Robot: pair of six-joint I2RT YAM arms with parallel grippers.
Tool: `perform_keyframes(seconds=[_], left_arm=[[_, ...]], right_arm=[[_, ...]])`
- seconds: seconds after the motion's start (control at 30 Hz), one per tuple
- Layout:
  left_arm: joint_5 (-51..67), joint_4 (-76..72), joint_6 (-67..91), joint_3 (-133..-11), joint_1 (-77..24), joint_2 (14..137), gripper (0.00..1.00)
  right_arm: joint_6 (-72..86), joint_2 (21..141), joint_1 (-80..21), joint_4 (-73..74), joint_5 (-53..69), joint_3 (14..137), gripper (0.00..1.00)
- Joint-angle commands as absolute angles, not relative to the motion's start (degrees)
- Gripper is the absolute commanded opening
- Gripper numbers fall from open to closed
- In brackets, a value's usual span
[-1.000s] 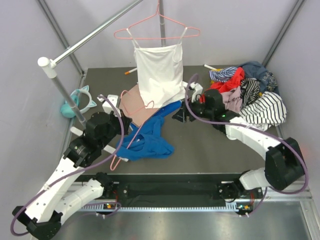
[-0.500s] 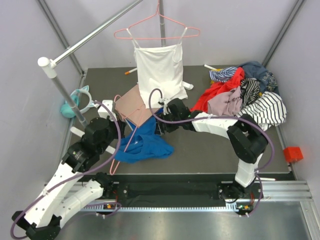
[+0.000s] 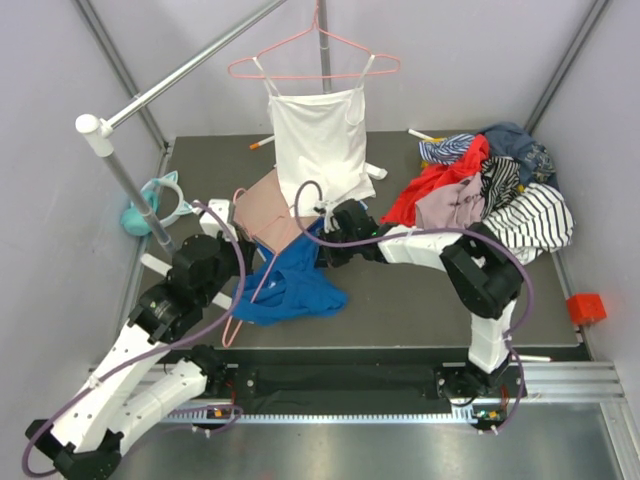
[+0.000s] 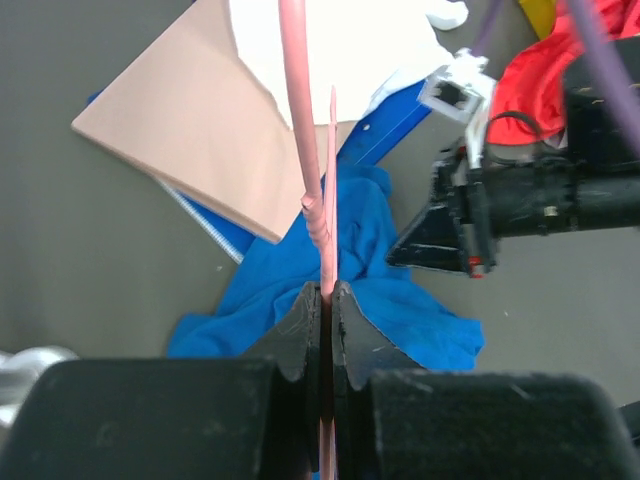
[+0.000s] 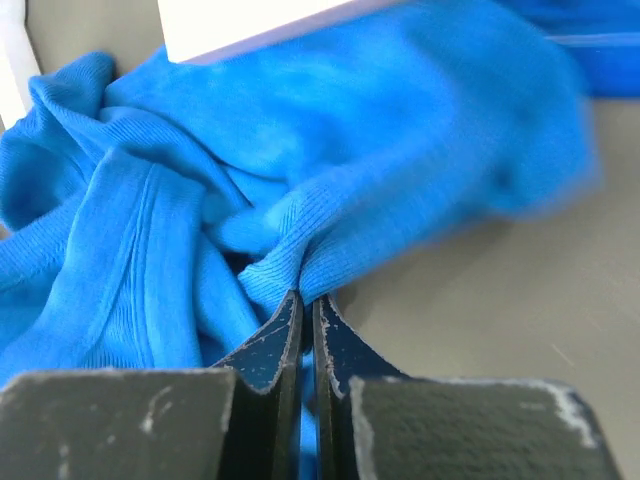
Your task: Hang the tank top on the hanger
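Observation:
The blue tank top (image 3: 292, 288) lies crumpled on the dark table, partly under a tan board. A thin pink wire hanger (image 3: 262, 281) is held slanted above the top's left side. My left gripper (image 3: 244, 262) is shut on the hanger's wire (image 4: 322, 215), which passes up between its fingers over the blue fabric (image 4: 415, 320). My right gripper (image 3: 322, 254) reaches in from the right and is shut on a pinched fold at the top's upper right edge (image 5: 300, 265). Its jaws (image 5: 308, 298) meet on the ribbed blue cloth (image 5: 200, 150).
A white camisole (image 3: 318, 150) hangs on another pink hanger (image 3: 315, 62) from the rail behind. A tan board (image 3: 265, 210) overlaps the top's far edge. A clothes pile (image 3: 490, 190) fills the back right. A teal toy (image 3: 155, 205) stands left, a red block (image 3: 585, 307) right.
My right arm came down to the tank top, then its jaws shut on a fold of it. The left arm with the hanger shifted slightly.

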State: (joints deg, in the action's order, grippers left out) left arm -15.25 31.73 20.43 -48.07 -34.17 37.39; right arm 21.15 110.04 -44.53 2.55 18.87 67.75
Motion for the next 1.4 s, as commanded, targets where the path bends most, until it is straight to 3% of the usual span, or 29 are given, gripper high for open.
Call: perform_keyframes(seconds=[0.0, 0.23, 0.47, 0.5, 0.6, 0.7, 0.9, 1.37], left_arm=[[-11.43, 21.54, 17.06, -49.12, -34.28, 41.74, 0.0], [-4.93, 12.58, 16.17, -51.94, -34.28, 49.39, 0.0], [-0.35, 4.49, 20.12, -45.98, -34.54, 52.73, 0.0], [-0.26, 2.74, 21.0, -44.14, -34.63, 52.82, 0.0], [-0.26, 2.02, 21.45, -41.67, -34.98, 53.17, 0.0], [-1.57, 2.9, 21.18, -40.78, -34.98, 52.56, 0.0], [-4.83, 5.8, 21.7, -39.73, -34.98, 49.31, 0.0], [-9.23, 9.14, 24.17, -38.41, -35.07, 44.82, 0.0]], right_arm=[[21.27, 97.93, -38.42, 1.65, 17.06, 61.9, 0.0], [12.92, 77.2, -30.33, 17.92, 3.97, 57.49, 0.0], [18.36, 72.6, -29.97, 24.43, 3.69, 48.88, 0.02], [19.76, 72.6, -29.97, 24.87, 3.6, 47.56, 0.2], [20.92, 72.42, -30.41, 23.47, 5.79, 47.46, 0.5], [20.4, 73.38, -31.46, 21.1, 7.64, 51.74, 0.6], [17.84, 82.94, -35.93, 18.81, 9.66, 63.0, 0.61], [19.68, 100.02, -43.94, 14.68, 10.02, 69.87, 0.6]])
